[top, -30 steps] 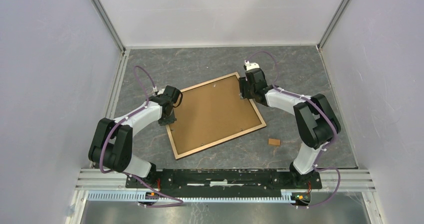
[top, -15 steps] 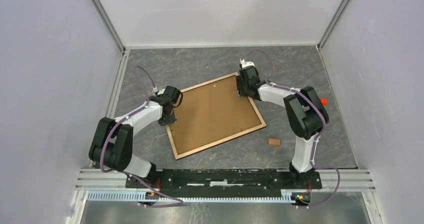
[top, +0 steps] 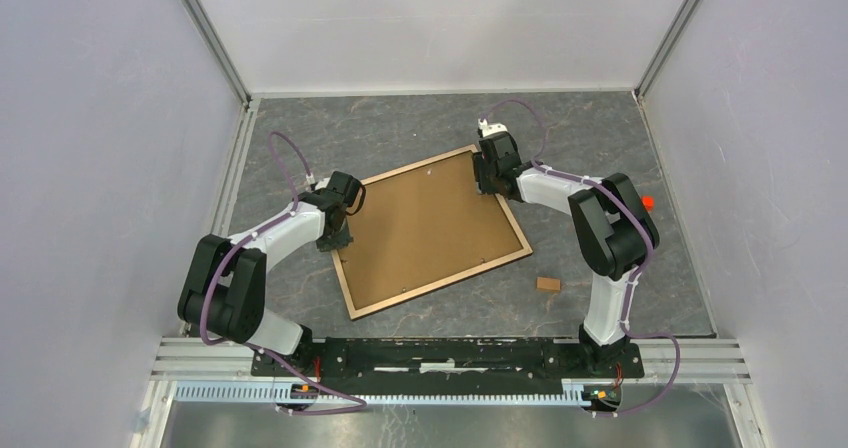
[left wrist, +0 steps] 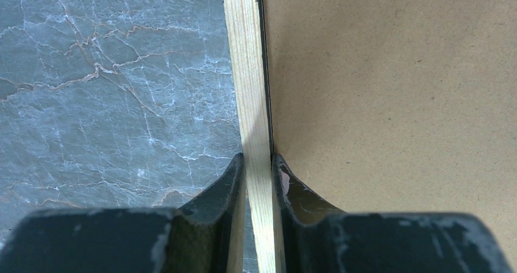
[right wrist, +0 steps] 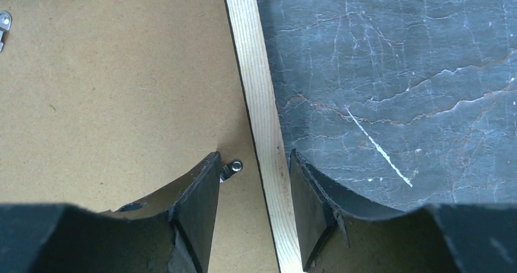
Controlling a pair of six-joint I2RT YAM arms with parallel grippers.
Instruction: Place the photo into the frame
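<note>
The frame (top: 441,284) lies flat with its light wood rim up, and the brown backing board (top: 430,228) fills it. The photo is hidden. My left gripper (top: 340,236) is shut on the frame's left rim; in the left wrist view the fingers (left wrist: 231,178) pinch the wood strip (left wrist: 247,72) beside the board (left wrist: 390,90). My right gripper (top: 487,180) is open near the far right corner. In the right wrist view it (right wrist: 253,158) straddles the rim (right wrist: 256,90), one finger over the board (right wrist: 122,90), one over the table.
A small metal clip (right wrist: 231,168) sits on the board just inside the rim by my right gripper's inner finger. A small brown block (top: 547,284) lies on the grey marbled table right of the frame. Enclosure walls stand on three sides.
My right gripper has shifted slightly left and farther along the frame's right rim, and its elbow has swung inward. The left arm and the frame have not moved.
</note>
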